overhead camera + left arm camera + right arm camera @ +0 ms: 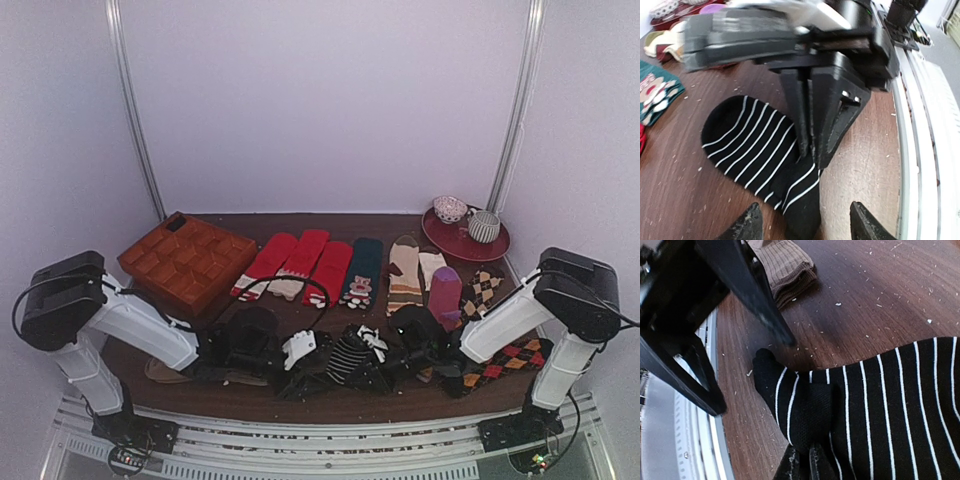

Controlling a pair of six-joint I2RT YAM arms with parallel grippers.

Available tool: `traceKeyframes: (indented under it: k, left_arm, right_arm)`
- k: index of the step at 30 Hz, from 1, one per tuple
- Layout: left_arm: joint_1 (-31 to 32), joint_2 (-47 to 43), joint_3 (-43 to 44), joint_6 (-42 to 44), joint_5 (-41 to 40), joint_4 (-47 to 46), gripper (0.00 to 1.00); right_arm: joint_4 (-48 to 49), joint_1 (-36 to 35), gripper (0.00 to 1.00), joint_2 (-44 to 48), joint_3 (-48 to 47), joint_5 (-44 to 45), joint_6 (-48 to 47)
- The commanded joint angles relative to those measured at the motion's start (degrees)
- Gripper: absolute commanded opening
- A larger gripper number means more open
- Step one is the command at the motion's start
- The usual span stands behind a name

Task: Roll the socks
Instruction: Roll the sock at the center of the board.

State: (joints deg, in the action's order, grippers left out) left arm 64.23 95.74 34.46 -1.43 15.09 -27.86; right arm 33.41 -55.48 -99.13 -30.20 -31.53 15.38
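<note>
Two arms, the left arm (140, 325) and the right arm (505, 320), reached in low over the near edge of the worktop (300, 222), about midway along it. Between them lay the black socks (755, 150) with thin white stripes, flat on the wood close to that edge. We could not tell whether one or two were stacked. The right claw (804, 462) was clenched on the socks, its fingers pressed together with a pinch of striped fabric between them. The left claw (805, 227) was released, its fingertips standing apart on either side of the socks' narrow end, neither touching it. A folded brown ribbed sock (787, 270) lay nearby, toward the left end of the near edge. Farther back, red socks (295, 262) lay in a row, and an orange compartment tray (185, 262) sat by the far-left corner.
</note>
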Motion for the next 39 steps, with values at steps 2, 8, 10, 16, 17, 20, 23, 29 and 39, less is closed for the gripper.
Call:
traceKeyframes:
  k: [2, 8, 10, 16, 17, 20, 23, 29, 39]
  left_arm:
    - [0.87, 6.23, 3.14, 4.61, 3.52, -5.7, 0.58]
    - [0.92, 8.37, 3.99, 6.68, 3.96, -7.78, 0.58]
    - [0.9, 8.76, 4.77, 7.52, 4.05, -7.45, 0.57]
    - [0.91, 9.91, 5.38, 7.92, 4.18, -9.0, 0.54]
    - [0.9, 9.89, 5.14, 7.92, 4.22, -9.68, 0.54]
    - [0.96, 11.2, 6.46, 8.73, 4.88, -8.11, 0.41]
    - [0.86, 12.83, 6.59, 8.58, 4.89, -8.56, 0.36]
    - [0.69, 14.73, 7.05, 8.28, 4.29, -8.53, 0.3]
    - [-0.34, 15.63, 8.61, 4.71, 5.96, -2.59, 0.0]
  right_arm:
    - [-15.42, 1.99, 0.06, -5.2, 2.6, -4.83, 3.55]
    - [-16.93, 2.71, 0.06, -5.63, 1.94, -5.03, 3.46]
    - [-17.38, 2.89, 0.06, -6.08, 1.41, -5.36, 3.35]
    - [-17.74, 3.35, 0.06, -7.33, 1.04, -5.47, 3.51]
    - [-17.62, 3.3, 0.06, -7.24, 1.11, -5.41, 3.55]
    - [-17.55, 3.64, 0.06, -7.21, 1.27, -5.12, 3.7]
    - [-17.43, 3.86, 0.06, -7.49, 1.35, -5.37, 3.76]
    - [-17.2, 4.05, 0.06, -7.5, 1.54, -5.39, 3.92]
    - [-17.41, 4.28, 0.11, -6.71, 0.92, -4.63, 3.86]
